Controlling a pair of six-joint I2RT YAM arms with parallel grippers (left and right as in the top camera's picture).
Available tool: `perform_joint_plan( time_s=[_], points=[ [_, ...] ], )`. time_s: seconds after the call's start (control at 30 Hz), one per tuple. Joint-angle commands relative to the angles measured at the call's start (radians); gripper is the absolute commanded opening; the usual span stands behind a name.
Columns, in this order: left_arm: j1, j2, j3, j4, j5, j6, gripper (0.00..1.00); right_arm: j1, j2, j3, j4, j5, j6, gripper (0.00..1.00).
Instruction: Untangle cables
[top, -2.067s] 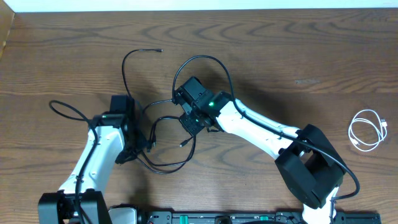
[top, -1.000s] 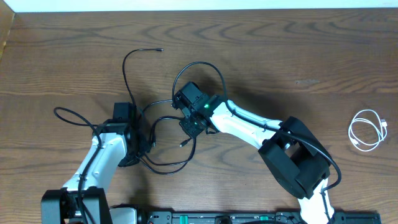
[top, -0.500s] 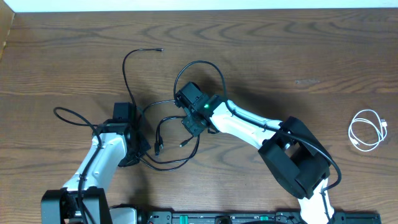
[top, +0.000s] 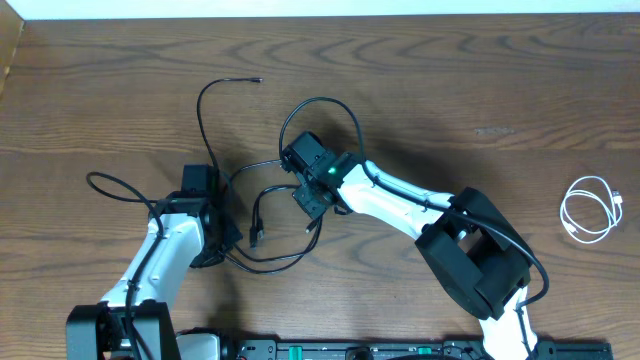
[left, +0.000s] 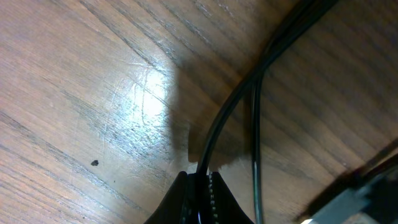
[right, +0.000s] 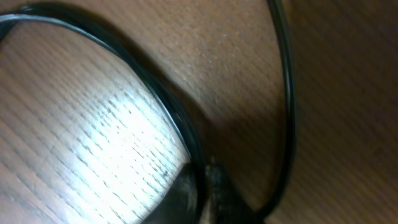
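Left gripper (left: 200, 182), right gripper (right: 202, 180): each pinched shut on black cables (left: 231, 104).
Slack lies between them, nearer right gripper, running left–right.

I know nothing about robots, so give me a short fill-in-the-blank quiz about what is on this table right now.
1. The coiled cable lying alone near the right edge of the table is ___ in colour.
2. The cable pinched by the left gripper is ___ in colour.
3. The table top is made of ___.

Missing words: white; black; wood.
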Motion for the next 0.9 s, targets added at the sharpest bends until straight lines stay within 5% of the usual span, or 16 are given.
perform_joint_plan(
  time_s=[0.0, 0.6, 0.77, 0.87],
  points=[
    [-0.001, 0.005, -0.007, 0.002, -0.016, -0.005, 0.08, 0.002, 0.011, -0.004, -0.001, 0.012, 0.003, 0.01],
    [-0.001, 0.005, -0.007, 0.005, -0.016, -0.006, 0.08, -0.02, -0.142, -0.001, -0.094, 0.011, -0.039, 0.01],
    [-0.001, 0.005, -0.007, 0.005, -0.016, -0.006, 0.08, -0.019, -0.141, -0.003, -0.093, 0.01, -0.038, 0.38],
    [-0.001, 0.005, -0.007, 0.009, -0.016, -0.006, 0.08, -0.009, -0.141, -0.003, -0.091, 0.011, -0.038, 0.5]
  ],
)
